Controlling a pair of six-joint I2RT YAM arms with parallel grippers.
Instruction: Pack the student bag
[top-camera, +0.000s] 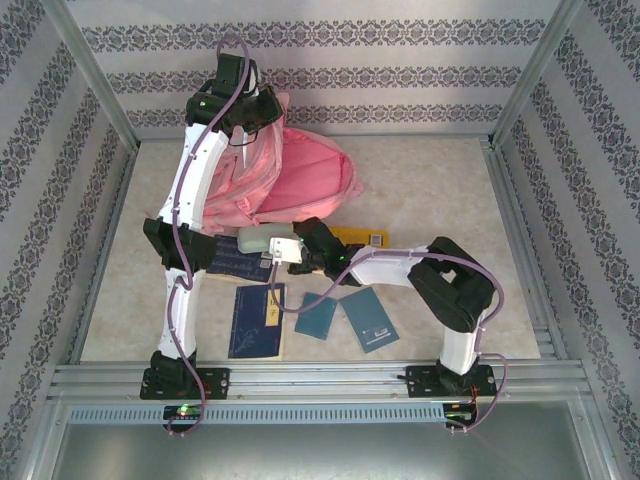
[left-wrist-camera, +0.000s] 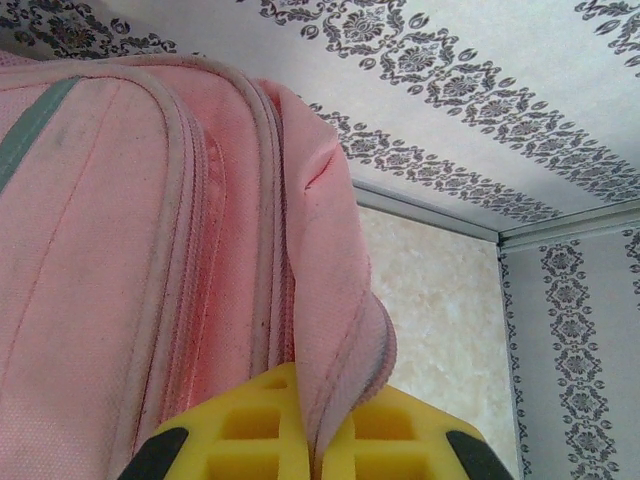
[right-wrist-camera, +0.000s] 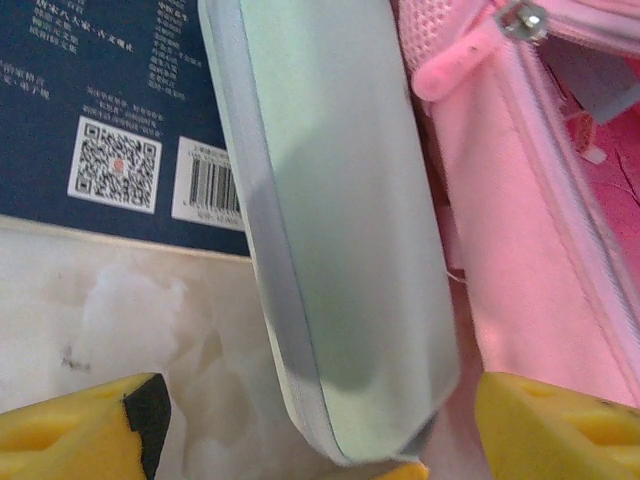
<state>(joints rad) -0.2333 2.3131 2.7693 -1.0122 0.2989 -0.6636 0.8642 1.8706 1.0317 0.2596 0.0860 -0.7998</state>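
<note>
On the left of the top view, the left arm reaches to the back of the worktop (top-camera: 430, 190). There the left gripper (top-camera: 243, 112) is clamped on an edge of the student bag (top-camera: 300, 185). In the left wrist view the yellow fingers of this gripper (left-wrist-camera: 315, 445) press a fold of the pink fabric between them, and the bag (left-wrist-camera: 100, 250) rises beside it with its zip seams and a pale strip.

The bag lies at the back, left of the middle of the worktop. Its upper edge is held up, and its pink inside seems to be open to the camera.

Just in front of the bag lies a dark blue book (top-camera: 228, 263), partly under the left arm. Its QR code and barcode are seen in the right wrist view (right-wrist-camera: 110, 90). A second dark blue book (top-camera: 257, 320) lies nearer to the arm bases.

A pale green case (top-camera: 253, 240) rests partly on the first book and touches the bag. The right gripper (top-camera: 280, 250) is at its end. In the right wrist view its fingers are apart (right-wrist-camera: 320, 450), one on each side of the case (right-wrist-camera: 340, 230); I cannot tell if they touch it. To the right of the case is the bag's zip with a pink pull (right-wrist-camera: 455, 70).

More to the right lie two teal booklets (top-camera: 317, 316) (top-camera: 368, 320) and a flat yellow thing (top-camera: 358, 237).
</note>
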